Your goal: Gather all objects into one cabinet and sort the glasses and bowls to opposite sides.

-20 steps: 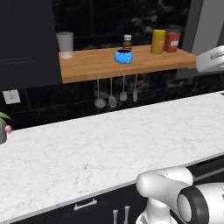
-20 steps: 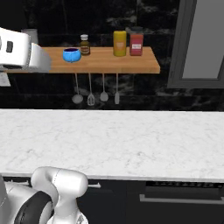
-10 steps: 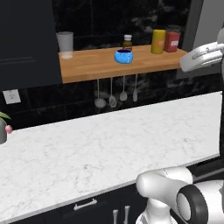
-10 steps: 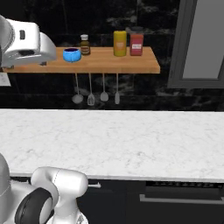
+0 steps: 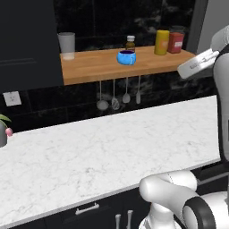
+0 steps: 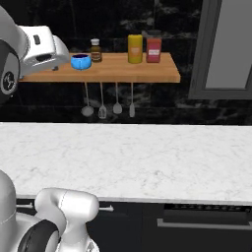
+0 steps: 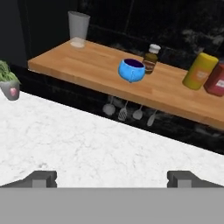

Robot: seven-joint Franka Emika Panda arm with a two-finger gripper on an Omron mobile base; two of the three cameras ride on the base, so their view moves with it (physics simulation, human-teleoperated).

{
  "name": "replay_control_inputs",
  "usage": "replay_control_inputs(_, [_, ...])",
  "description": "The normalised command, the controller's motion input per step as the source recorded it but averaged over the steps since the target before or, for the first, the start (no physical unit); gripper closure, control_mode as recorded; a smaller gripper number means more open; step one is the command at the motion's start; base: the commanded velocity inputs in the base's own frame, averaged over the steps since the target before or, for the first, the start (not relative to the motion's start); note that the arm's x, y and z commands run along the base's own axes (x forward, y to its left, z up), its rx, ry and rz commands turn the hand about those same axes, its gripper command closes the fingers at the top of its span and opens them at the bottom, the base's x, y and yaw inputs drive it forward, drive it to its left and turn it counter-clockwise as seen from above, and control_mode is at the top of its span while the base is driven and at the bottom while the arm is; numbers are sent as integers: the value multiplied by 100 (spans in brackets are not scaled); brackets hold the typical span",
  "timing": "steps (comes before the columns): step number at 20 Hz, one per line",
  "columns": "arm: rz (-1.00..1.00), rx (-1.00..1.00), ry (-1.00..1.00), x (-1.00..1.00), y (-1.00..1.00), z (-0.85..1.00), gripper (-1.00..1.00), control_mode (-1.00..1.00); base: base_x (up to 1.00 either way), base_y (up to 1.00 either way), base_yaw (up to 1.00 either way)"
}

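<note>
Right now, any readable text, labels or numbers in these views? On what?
None readable.
Red jar: pale label patch, too blurred to read.
Brown bottle: no legible label.
Yellow jar, blue bowl, frosted tumbler: plain, no markings.

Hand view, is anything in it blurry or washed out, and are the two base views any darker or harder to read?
Hand view: evenly lit, blue bowl and frosted tumbler slightly soft-edged, no glare. Left base view: black cabinet and backsplash merge into near-featureless dark; wooden shelf reads clearly. Right base view: same dark wall, bright marble counter, no strong shadows.
</note>
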Motion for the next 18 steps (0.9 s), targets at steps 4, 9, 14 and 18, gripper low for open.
replay_control_inputs(4, [0,-5,-2,57,12,-2,-100,-100,0,0,0])
replay_control_inputs(9, [0,-2,0,51,10,-3,-100,-100,0,0,0])
replay_control_inputs(14, [-2,0,-4,42,7,-5,-100,-100,0,0,0])
replay_control_inputs(18, [-2,0,-4,24,3,-13,-100,-100,0,0,0])
